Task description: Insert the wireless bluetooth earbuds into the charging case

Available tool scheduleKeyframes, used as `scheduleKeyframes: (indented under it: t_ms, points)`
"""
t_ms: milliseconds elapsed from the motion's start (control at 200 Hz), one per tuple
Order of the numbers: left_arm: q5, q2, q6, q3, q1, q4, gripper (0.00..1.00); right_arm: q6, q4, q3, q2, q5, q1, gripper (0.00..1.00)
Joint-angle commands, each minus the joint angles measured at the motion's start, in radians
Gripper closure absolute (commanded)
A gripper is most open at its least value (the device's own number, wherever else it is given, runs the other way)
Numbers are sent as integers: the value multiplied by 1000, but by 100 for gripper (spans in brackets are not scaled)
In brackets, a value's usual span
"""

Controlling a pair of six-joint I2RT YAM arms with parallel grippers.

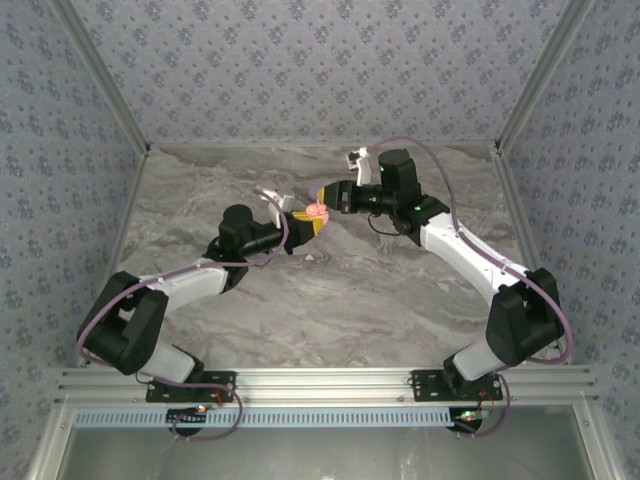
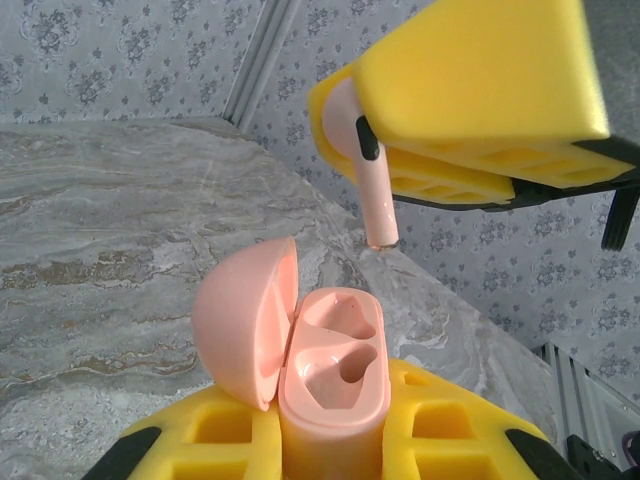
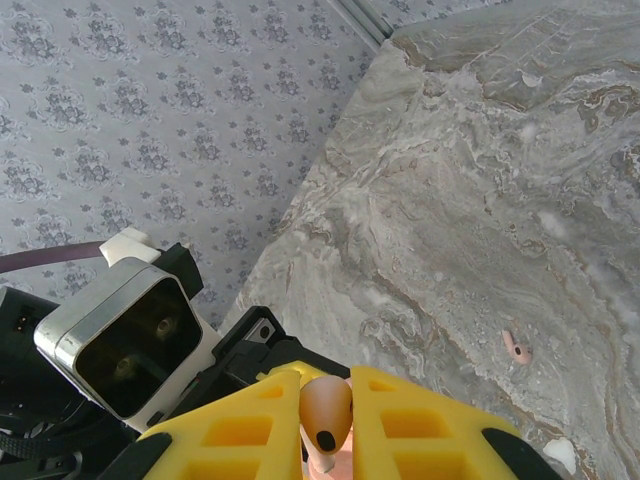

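Note:
My left gripper (image 2: 335,445) is shut on the pink charging case (image 2: 335,385), which stands upright between its yellow fingers. The lid (image 2: 245,320) is swung open to the left and both sockets are empty. Just above the case hangs a pink earbud (image 2: 372,180), stem pointing down, apart from the case. My right gripper (image 3: 326,425) is shut on that earbud (image 3: 326,408). In the top view the two grippers (image 1: 300,224) (image 1: 330,197) meet above mid-table with the case (image 1: 317,213) between them. A second pink earbud (image 3: 516,348) lies loose on the marble.
The marble table (image 1: 380,290) is walled by patterned panels at the back and sides. The left wrist's camera housing (image 3: 125,345) sits close beside my right fingers. A small white piece (image 3: 560,455) lies at the table's lower right in the right wrist view.

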Motion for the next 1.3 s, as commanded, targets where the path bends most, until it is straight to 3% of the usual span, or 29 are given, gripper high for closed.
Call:
scheduleKeyframes:
  t_ms: [0, 1299]
  points:
    - [21, -37, -6, 30, -6, 25, 90, -29, -16, 36, -20, 4, 7, 82]
    - [-40, -89, -20, 40, -6, -27, 91, -82, -70, 14, -25, 0, 24, 82]
